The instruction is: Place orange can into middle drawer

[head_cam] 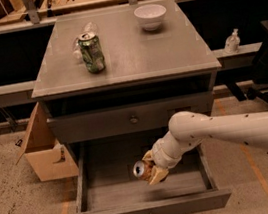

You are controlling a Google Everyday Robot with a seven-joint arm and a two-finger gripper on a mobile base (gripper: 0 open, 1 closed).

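My gripper (149, 170) is shut on the orange can (140, 169), a shiny copper-orange can lying on its side with its silver lid facing the camera. I hold it low inside the open middle drawer (107, 196), a wide shallow grey box pulled out below the closed knobbed drawer (133, 119). The can hangs just above the drawer floor, near its centre. My white arm (219, 131) comes in from the right.
A green drink can (92, 52) and a white bowl (150, 16) stand on the cabinet top (165, 48). A clear plastic item lies behind the green can. An open cardboard box (42, 149) sits on the floor left of the cabinet. A chair base is at far right.
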